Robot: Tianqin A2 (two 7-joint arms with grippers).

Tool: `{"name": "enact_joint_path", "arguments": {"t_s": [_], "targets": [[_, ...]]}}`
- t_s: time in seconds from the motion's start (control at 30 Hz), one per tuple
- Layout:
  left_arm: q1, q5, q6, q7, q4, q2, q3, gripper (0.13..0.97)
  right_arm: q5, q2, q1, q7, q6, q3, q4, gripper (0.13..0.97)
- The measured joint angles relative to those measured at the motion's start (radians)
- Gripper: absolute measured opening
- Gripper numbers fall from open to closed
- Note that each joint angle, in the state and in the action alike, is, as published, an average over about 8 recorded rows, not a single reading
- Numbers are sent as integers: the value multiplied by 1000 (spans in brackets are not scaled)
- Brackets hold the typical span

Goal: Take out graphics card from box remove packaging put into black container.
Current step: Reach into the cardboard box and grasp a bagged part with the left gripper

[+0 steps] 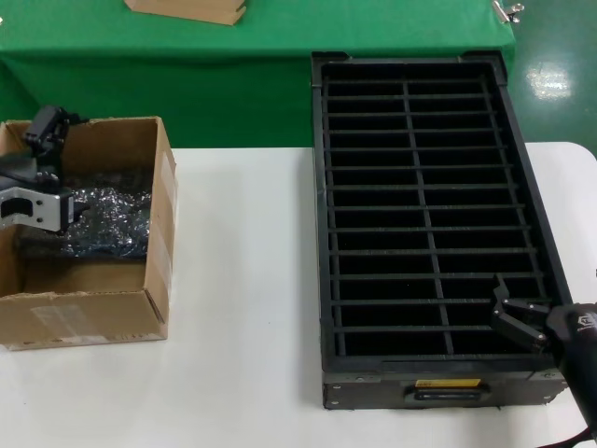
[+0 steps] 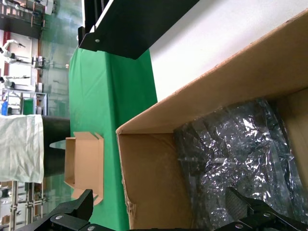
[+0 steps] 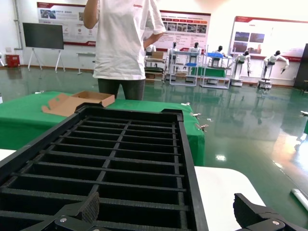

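Note:
The brown cardboard box (image 1: 89, 317) stands open at the left of the white table. The crinkly silver packaging (image 1: 110, 219) lies inside it; the graphics card is hidden in that bag. My left gripper (image 1: 56, 170) is open inside the box, above the bag's left end. In the left wrist view the left gripper (image 2: 163, 219) has one finger near the box's far wall and the other over the packaging (image 2: 240, 149). The black container (image 1: 424, 387) stands at the right with empty slots. My right gripper (image 1: 510, 313) is open and empty over its near right corner, also shown in the right wrist view (image 3: 168, 219).
A green-clothed table (image 1: 233, 84) stands behind, with a flat cardboard piece (image 1: 187, 9) on it. A person in a white shirt (image 3: 122, 43) stands beyond that table. The white table (image 1: 242, 327) shows bare between the box and the container.

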State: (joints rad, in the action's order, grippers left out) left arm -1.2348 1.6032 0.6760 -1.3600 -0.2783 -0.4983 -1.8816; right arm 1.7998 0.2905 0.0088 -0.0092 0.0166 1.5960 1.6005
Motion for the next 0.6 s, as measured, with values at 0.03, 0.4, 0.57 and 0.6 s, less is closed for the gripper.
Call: {"name": "enact_joint_path", "arguments": {"t_s": [0.03,0.4,0.57,0.6], "targets": [[0,-1,0,0,0,0,1,966,0,0,0,0,0,0,0,966],[-19,-41,141,-104,132,-40,-28,966,0,0,0,0,0,0,0,966],[-33,-54,169,-147,195,-47,-36,966,0,0,0,0,0,0,0,966],[-35,-55,169,-151,203,-47,-36,966,0,0,0,0,0,0,0,966]]}}
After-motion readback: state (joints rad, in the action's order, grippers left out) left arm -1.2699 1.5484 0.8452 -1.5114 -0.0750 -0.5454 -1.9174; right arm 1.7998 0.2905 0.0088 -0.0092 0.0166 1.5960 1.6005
